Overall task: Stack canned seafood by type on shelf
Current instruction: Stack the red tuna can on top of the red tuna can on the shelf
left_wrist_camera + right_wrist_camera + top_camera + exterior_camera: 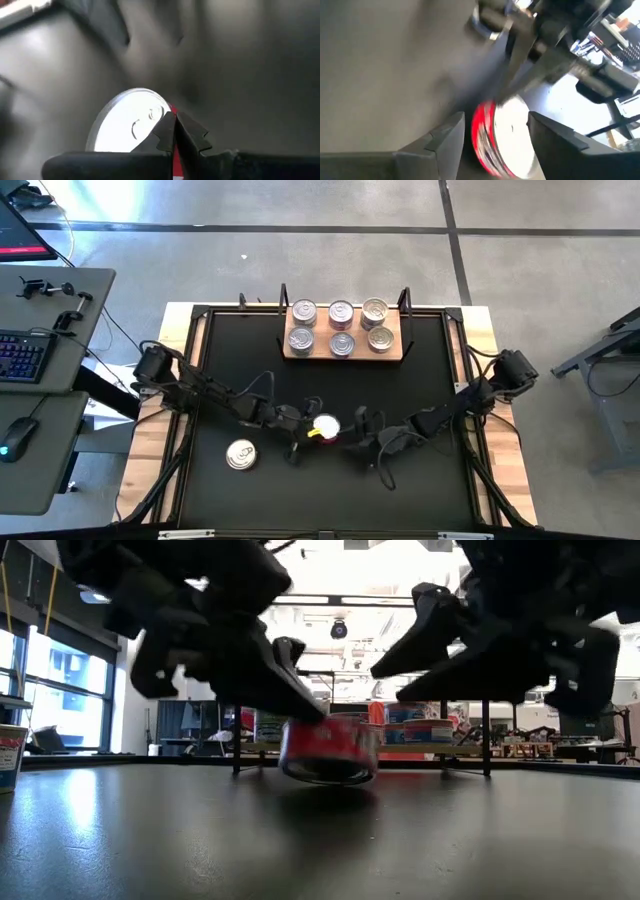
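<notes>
From above, the red-sided tin point(326, 427) sits mid-table between the two grippers, its shiny lid facing up; a second silver tin point(241, 454) lies apart nearer the table's front-left, and six tins fill the shelf point(343, 351) at the back. Only the low view shows the red tin point(329, 750) tipped, one edge raised off the black table point(200, 840). The left wrist view shows the left gripper point(174, 131) pinched shut on that tin's rim, its lid point(127, 122) beside the fingers. The right wrist view shows the right gripper point(495, 131) spread, fingers either side of the tin point(501, 137) without clamping it. Both arms reach low from the table's sides toward the centre.
</notes>
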Robot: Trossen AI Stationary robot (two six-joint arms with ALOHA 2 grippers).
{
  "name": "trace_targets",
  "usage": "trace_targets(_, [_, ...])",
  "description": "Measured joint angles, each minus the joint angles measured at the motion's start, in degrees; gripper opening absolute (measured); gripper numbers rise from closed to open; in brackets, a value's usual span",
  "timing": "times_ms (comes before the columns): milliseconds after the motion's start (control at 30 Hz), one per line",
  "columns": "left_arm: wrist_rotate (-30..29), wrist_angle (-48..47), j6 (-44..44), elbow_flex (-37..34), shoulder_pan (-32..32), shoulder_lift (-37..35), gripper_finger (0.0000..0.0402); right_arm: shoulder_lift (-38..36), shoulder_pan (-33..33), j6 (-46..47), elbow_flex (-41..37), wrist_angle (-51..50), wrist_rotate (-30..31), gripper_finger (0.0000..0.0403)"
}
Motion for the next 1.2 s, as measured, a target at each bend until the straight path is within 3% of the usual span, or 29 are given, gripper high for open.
trace_targets(167, [4.5,15.3,-1.7,-7.7,1.3,-3.3,0.0001,0.1,-0.1,-7.0,1.2,-5.0,2.7,0.0213])
trace_targets(333, [6.3,26.2,-3.5,-13.4,3.2,-3.6,0.0,4.0,-1.0,-10.7,2.7,-2.1,6.2,0.0213])
trace_targets(600, [6.5,27.0,-5.0,-14.5,4.1,-3.7,0.0001,14.1,-4.0,-7.9,10.3,0.8,7.5,0.0213])
trace_targets(833, [5.2,26.0,-5.0,-14.5,4.1,-3.7,0.0001,15.3,-5.0,-1.9,13.3,-4.7,5.6,0.0213])
trace_targets(933, [0.6,22.0,-6.1,-14.5,3.0,-5.1,0.0001,15.3,-4.9,1.1,13.7,-7.3,8.2,0.0213])
trace_targets(1133, [-9.7,-6.3,-6.8,-10.5,-2.8,-11.8,0.0,15.3,-4.4,9.3,13.7,-10.2,10.1,0.0213])
trace_targets(1200, [-12.0,-11.1,-9.0,-10.0,-4.0,-12.7,0.0003,15.3,-4.4,12.1,13.7,-10.7,10.0,0.0213])
